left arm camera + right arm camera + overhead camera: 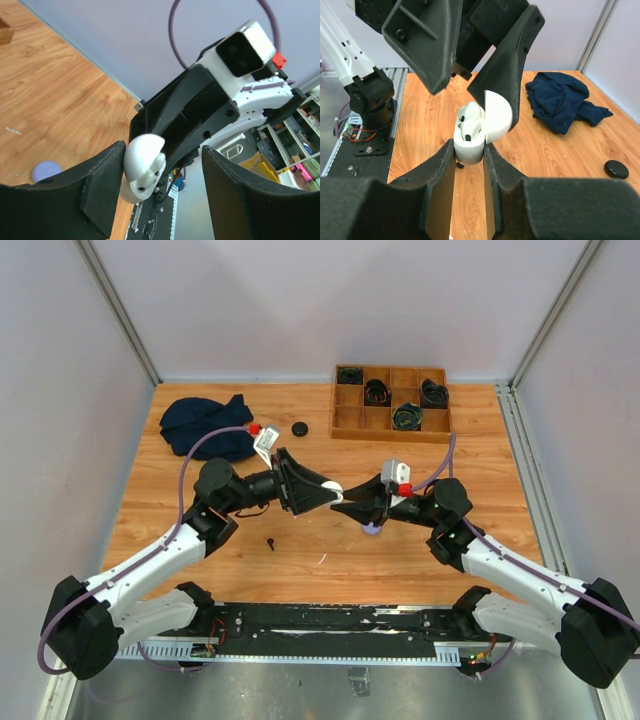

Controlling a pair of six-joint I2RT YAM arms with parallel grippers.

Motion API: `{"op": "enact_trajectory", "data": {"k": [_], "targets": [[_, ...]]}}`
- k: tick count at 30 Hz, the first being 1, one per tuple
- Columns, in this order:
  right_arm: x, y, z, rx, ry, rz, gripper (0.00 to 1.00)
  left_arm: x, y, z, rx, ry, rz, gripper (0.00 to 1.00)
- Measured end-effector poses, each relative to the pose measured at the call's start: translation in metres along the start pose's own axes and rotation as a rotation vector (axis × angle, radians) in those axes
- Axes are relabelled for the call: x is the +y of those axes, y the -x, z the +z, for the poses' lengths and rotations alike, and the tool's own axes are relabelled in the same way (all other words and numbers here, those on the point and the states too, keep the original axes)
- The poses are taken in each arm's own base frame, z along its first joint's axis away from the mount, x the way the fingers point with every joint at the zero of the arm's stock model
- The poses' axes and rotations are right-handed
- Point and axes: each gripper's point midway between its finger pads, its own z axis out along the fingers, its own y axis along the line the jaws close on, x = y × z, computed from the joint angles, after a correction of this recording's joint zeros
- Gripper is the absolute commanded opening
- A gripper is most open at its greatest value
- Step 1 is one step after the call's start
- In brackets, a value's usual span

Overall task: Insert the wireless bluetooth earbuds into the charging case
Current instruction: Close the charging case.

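My right gripper (470, 148) is shut on the base of a white charging case (469, 145), held above the table with its lid (498, 118) swung open. Two white earbuds (472, 128) sit in its sockets. My left gripper (164, 150) is open around the lid (142, 152); one finger (102, 187) touches the lid and the other stands well apart. In the top view both grippers meet at mid-table, left gripper (336, 492) and right gripper (354, 502). A tiny black earbud (270, 542) lies on the wood near the left arm.
A pale purple round case (371, 529) lies on the table under the right gripper. A black round case (299, 428) and a navy cloth (208, 425) lie at the back left. A wooden compartment tray (390, 430) with coiled black cables stands at the back right.
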Motion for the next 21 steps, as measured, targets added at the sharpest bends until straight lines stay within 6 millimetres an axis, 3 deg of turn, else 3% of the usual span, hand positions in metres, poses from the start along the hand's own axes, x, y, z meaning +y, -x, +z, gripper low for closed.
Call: {"op": "enact_trajectory", "data": {"k": [7,12,17,21], "targets": [[0.004,-0.012,-0.001,0.039,0.02,0.033,0.05,-0.019,0.01,-0.002,-0.018,-0.094,0.018,0.64],[0.006,-0.021,-0.002,0.071,0.022,0.06,0.05,-0.022,0.011,-0.003,-0.014,-0.112,0.018,0.66],[0.003,-0.036,-0.006,0.135,-0.008,0.108,0.05,-0.009,0.014,-0.006,-0.039,-0.031,0.043,0.73],[-0.009,-0.047,-0.011,0.212,-0.087,0.16,0.05,0.017,0.022,-0.018,-0.089,0.159,0.083,0.77]]}}
